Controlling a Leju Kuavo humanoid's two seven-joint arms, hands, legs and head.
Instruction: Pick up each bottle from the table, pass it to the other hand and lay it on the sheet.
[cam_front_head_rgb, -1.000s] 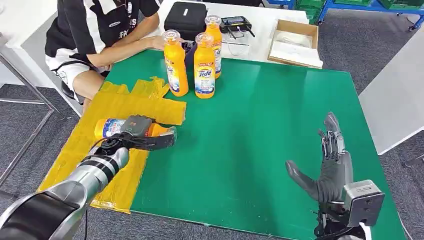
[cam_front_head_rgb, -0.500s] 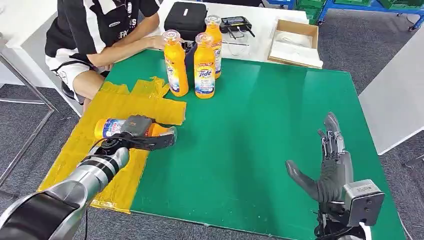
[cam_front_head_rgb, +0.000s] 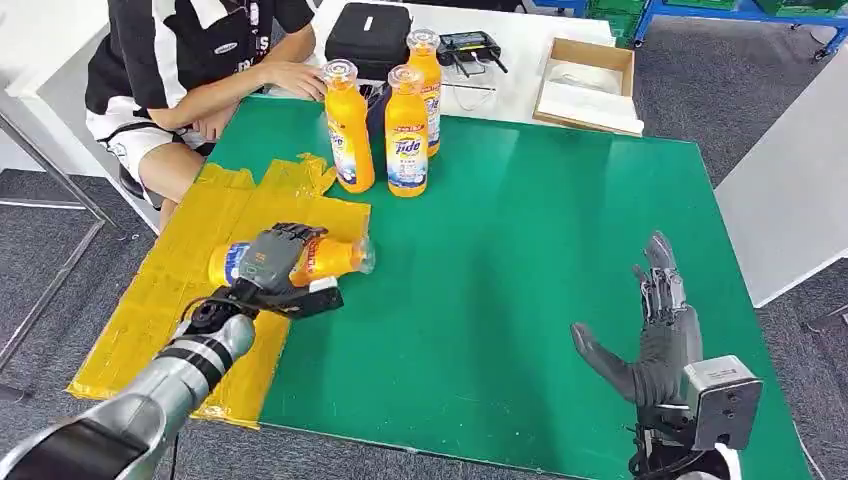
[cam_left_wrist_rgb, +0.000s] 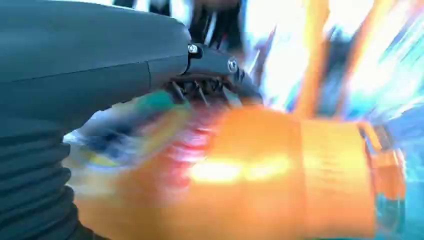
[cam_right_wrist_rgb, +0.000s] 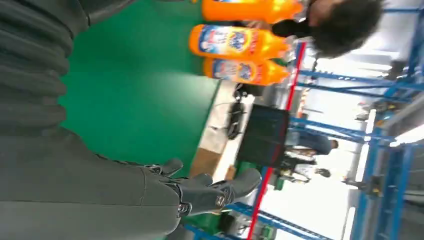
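left hand (cam_front_head_rgb: 272, 262) has carried the lying tide bottle (cam_front_head_rgb: 330, 257) rightward | fingers clamped on it over yellow sheet (cam_front_head_rgb: 170, 300) edge | right hand (cam_front_head_rgb: 655, 320) fingers apart, near right of worktop (cam_front_head_rgb: 520, 250)

The green worktop (cam_front_head_rgb: 540, 250) carried a crumpled yellow sheet (cam_front_head_rgb: 180, 290) along its left side. Three orange detergent bottles (cam_front_head_rgb: 388, 120) stood upright near the far edge. A fourth bottle (cam_front_head_rgb: 330, 258) lay on the sheet.

right hand (cam_right_wrist_rgb: 200, 192), three orange bottles (cam_right_wrist_rgb: 237, 41), green table (cam_right_wrist_rgb: 130, 100)
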